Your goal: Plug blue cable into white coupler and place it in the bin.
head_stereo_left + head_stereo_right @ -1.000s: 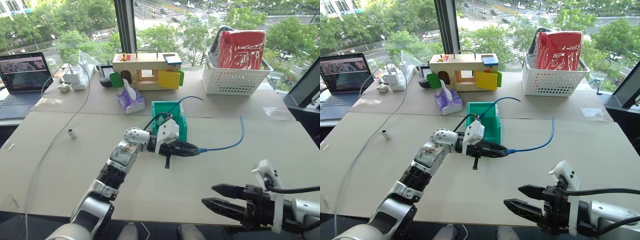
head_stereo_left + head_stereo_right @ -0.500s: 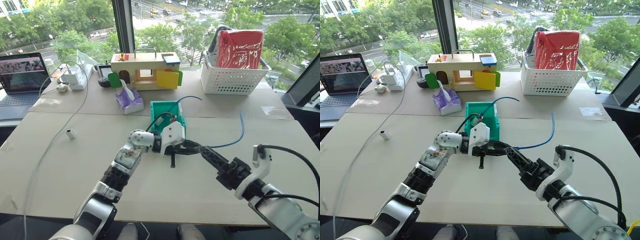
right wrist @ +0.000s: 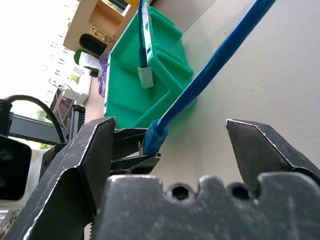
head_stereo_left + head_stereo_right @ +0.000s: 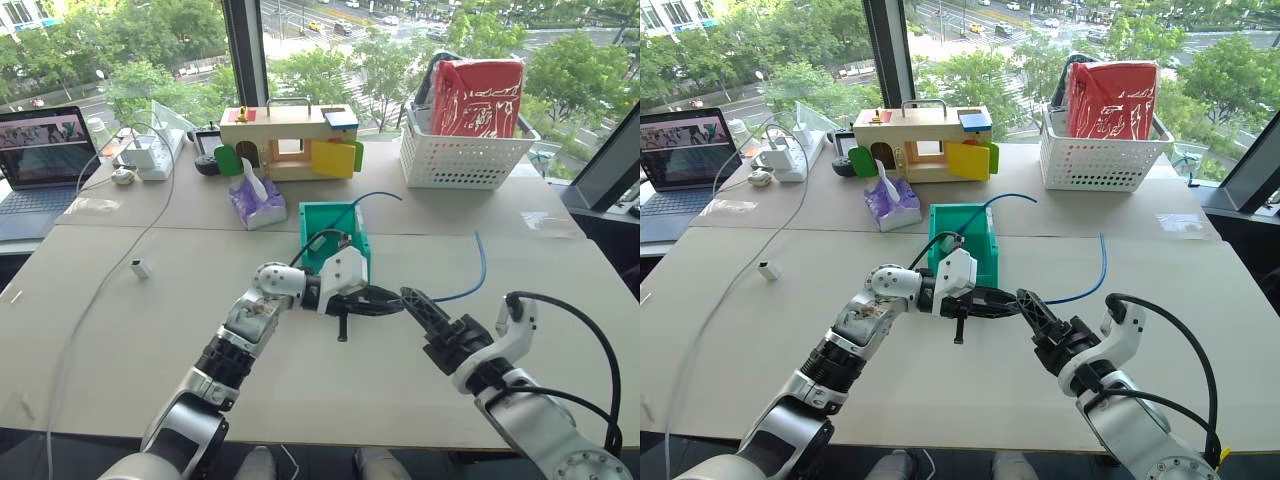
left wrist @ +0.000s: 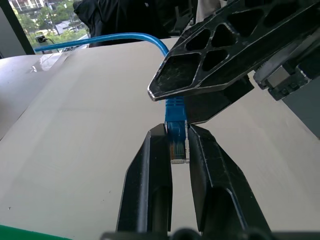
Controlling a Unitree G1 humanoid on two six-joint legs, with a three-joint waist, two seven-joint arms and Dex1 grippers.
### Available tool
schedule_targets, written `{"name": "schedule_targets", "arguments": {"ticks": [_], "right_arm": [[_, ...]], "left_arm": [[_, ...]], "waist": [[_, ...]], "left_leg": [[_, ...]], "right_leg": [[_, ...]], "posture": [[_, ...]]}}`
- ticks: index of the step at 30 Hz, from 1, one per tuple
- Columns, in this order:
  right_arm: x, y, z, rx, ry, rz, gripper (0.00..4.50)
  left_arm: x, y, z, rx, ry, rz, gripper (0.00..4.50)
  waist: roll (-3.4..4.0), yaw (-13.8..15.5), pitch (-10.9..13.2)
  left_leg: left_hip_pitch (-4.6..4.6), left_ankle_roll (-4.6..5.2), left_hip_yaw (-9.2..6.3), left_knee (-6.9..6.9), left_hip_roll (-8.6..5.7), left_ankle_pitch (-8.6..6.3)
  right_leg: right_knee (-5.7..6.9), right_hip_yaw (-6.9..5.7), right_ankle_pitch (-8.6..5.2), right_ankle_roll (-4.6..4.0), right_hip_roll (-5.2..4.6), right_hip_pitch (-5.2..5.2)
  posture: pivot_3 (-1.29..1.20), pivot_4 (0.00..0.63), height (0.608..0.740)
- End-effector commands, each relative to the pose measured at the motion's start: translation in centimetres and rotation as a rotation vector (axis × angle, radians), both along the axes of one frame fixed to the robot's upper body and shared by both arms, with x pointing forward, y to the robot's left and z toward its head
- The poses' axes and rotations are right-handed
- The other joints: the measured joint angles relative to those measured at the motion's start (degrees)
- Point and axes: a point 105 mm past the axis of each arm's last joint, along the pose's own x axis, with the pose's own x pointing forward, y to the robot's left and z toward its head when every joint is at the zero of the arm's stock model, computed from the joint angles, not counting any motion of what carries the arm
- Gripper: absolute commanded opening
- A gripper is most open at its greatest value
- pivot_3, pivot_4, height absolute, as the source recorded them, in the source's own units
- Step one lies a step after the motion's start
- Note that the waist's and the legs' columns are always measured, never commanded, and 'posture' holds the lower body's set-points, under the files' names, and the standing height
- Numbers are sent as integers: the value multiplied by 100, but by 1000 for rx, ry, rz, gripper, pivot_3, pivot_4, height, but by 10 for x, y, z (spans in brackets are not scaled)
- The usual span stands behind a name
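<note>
Crowding the bin (image 4: 334,240): tissue pack (image 4: 253,203) (toy house (image 4: 290,140) behind).

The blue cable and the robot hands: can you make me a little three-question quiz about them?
1. True or false: the left gripper is shut on the blue cable.
2. The right gripper is: A open, B shut on the cable, C resting in the bin.
3. What lies inside the bin?

Key:
1. True: its fingers pinch the plug end.
2. A: its fingers stand wide apart around the cable, near the left gripper.
3. A second blue cable, plugged into a small white coupler.
</note>
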Motion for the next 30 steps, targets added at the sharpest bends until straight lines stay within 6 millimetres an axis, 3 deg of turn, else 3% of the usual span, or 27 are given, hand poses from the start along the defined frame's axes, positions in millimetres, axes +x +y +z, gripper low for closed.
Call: {"name": "schedule_targets", "arguments": {"ticks": [1, 3, 11, 16, 18, 23, 28, 30], "right_arm": [[-1, 0, 8, 7, -39, -8, 3567], [-1, 0, 8, 9, -38, -6, 3112], [-4, 5, 7, 34, -28, 16, 248], [-3, 6, 7, 38, -25, 17, 96], [-3, 5, 7, 40, -25, 16, 0], [3, -4, 12, 28, -58, -36, 0], [15, -27, 20, -93, -139, -149, 0], [18, -30, 23, -77, -154, -174, 0]], "left_arm": [[-7, -2, 8, -18, -23, -31, 81], [-7, -2, 7, -17, -21, -30, 81], [-6, -3, 7, -20, -20, -27, 81], [-4, -3, 7, -28, 1, -13, 81], [0, -2, 10, -51, 35, 8, 1086], [-1, 11, 17, -54, 55, -8, 2712], [30, 59, 32, -57, 8, 187, 4472], [39, 76, 40, -77, -3, 259, 4472]], "waist": [[0, -1, 0], [0, -2, 0], [0, -3, 0], [0, -1, 0], [0, -1, 0], [0, -15, 0], [1, -24, 0], [2, -13, 0]], "left_leg": [[0, 0, 0, 0, 0, 0], [0, 0, 0, 0, 0, 0], [0, 0, 0, 0, 0, 0], [0, 0, 0, 0, 0, 0], [0, 0, 0, 0, 0, 0], [0, 0, 0, 0, 0, 0], [3, 0, 0, 0, 1, 0], [7, 0, 0, -2, 3, 0]], "right_leg": [[0, 0, 0, 0, 1, 0], [0, 0, 0, -1, 0, 0], [0, 0, 1, -2, 0, 0], [0, 0, 2, -3, 0, 0], [0, 0, 2, -3, 0, 0], [0, 0, 1, -2, 1, -1], [2, 0, 1, -2, 1, -3], [3, 0, 0, -1, 3, -3]], "posture": [[0, 150, 740], [0, 150, 740], [0, 150, 740], [0, 150, 740], [0, 150, 740], [0, 150, 740], [0, 150, 740], [0, 150, 740]]}}
